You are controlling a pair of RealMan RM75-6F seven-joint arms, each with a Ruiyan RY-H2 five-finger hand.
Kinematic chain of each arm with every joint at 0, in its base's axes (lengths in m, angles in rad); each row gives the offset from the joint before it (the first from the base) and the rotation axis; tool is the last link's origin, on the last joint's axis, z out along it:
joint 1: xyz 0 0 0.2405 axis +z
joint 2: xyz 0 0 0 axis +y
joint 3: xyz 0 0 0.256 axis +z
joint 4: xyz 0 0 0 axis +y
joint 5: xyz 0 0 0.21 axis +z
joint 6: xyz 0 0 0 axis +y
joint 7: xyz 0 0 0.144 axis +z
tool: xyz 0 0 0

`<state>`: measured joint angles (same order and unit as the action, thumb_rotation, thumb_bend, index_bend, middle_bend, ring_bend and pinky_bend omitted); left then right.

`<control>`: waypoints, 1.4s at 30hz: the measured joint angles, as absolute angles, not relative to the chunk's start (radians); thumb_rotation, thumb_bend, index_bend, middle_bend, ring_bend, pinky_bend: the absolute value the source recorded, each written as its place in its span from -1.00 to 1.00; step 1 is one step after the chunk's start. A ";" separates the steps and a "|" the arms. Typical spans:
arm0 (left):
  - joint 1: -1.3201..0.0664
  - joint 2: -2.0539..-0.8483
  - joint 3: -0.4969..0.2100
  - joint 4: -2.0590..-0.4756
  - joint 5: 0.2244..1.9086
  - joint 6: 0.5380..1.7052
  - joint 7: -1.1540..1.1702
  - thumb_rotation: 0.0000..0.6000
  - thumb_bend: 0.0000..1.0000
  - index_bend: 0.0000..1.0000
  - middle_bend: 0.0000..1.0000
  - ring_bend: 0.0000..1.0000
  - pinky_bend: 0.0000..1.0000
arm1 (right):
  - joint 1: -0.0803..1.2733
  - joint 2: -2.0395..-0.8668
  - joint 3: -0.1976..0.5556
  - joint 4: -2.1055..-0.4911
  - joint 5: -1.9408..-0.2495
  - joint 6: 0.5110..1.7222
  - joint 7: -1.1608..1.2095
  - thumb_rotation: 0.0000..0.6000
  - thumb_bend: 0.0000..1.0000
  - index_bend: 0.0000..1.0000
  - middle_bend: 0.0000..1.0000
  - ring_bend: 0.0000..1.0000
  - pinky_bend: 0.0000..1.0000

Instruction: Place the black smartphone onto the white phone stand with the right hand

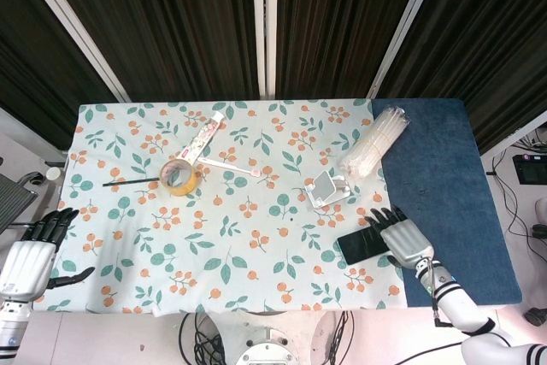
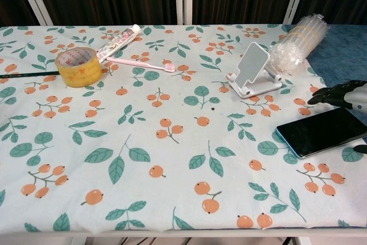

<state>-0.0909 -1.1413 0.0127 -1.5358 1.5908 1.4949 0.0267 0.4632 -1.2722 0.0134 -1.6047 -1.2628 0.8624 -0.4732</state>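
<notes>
Hovering our right hand point(image 1: 403, 238), fingers spread and holding nothing, over the black smartphone point(image 1: 367, 242) lying flat on the desk point(image 1: 128, 211) near the white phone stand point(image 1: 327, 187), we are positioning for a grasp.

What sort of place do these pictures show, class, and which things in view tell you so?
Probably a robot test bench, not a home: dark curtains hang behind a table under a floral cloth, cables trail beneath it, and a robot hand hovers by a black smartphone.
</notes>
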 measured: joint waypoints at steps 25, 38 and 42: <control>-0.103 -1.133 0.016 -1.554 1.591 1.474 0.040 0.42 -0.85 -0.82 -0.81 -0.80 -0.57 | 0.545 -1.251 -0.004 -1.584 -1.252 0.787 -0.384 1.00 -0.64 -0.60 -1.00 -1.00 -1.00; -0.108 -1.134 0.013 -1.555 1.581 1.464 0.041 0.42 -0.85 -0.82 -0.81 -0.80 -0.57 | 0.563 -1.264 -0.019 -1.579 -1.219 0.791 -0.419 1.00 -0.52 -0.34 -1.00 -1.00 -1.00; -0.107 -1.133 0.014 -1.555 1.579 1.463 0.041 0.42 -0.85 -0.82 -0.81 -0.80 -0.57 | 0.561 -1.268 -0.020 -1.579 -1.226 0.812 -0.417 1.00 -0.42 -0.16 -1.00 -1.00 -1.00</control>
<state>-0.1073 -1.1334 0.0138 -1.5550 1.5787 1.4634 0.0409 0.5615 -1.2680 -0.0202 -1.5785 -1.2264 0.8117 -0.4169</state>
